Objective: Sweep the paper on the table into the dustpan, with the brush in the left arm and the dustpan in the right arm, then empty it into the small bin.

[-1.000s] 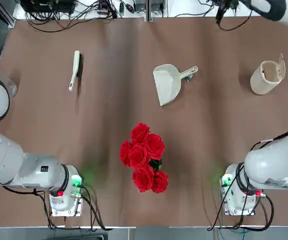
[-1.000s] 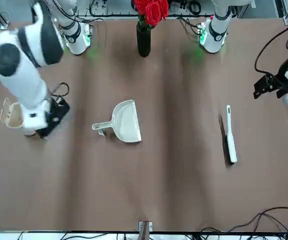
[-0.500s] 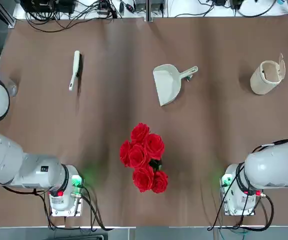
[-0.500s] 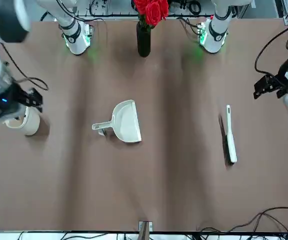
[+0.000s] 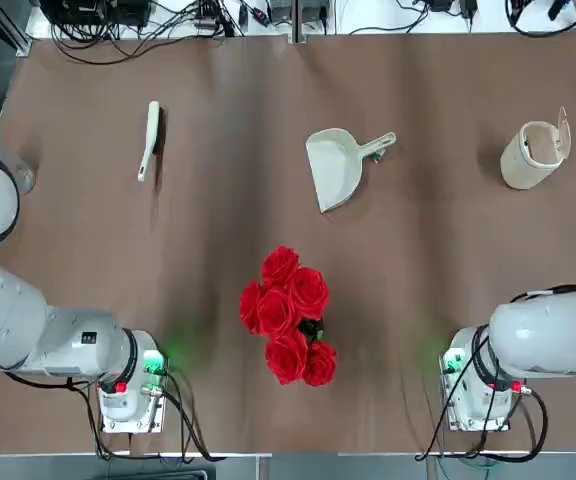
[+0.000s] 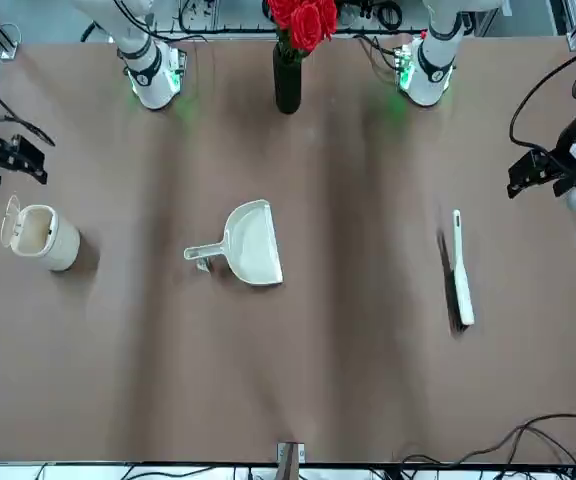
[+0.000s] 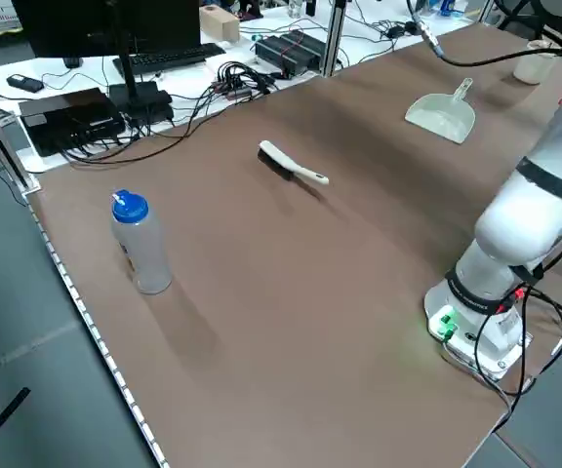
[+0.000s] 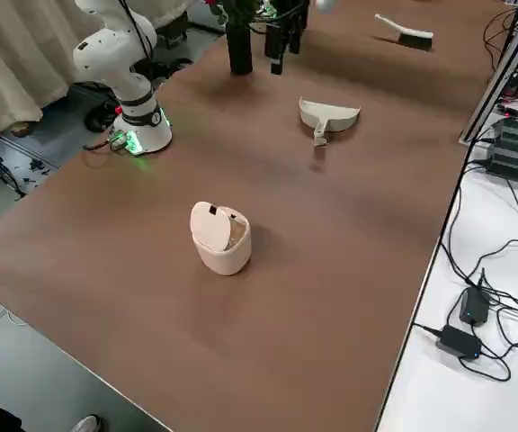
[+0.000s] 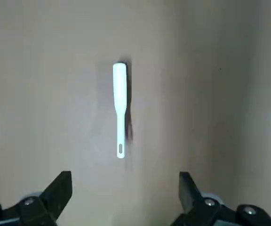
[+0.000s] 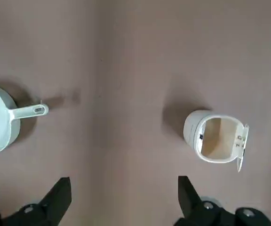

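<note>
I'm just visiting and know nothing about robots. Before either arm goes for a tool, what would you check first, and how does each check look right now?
1. Brush free to grab: ok, it lies alone on the table, and the left gripper is open high above it.
2. Dustpan free to grab: ok, it lies flat with its handle clear.
3. Right gripper ready: ok, open and holding nothing, high above the table.
4. Small bin open: ok, its flap lid is up.
5. Paper to sweep located: cannot tell, none shows in any view.
6. Obstacles: not ok, a vase of red roses stands between the arm bases, and a bottle stands at the table's left edge.
</note>
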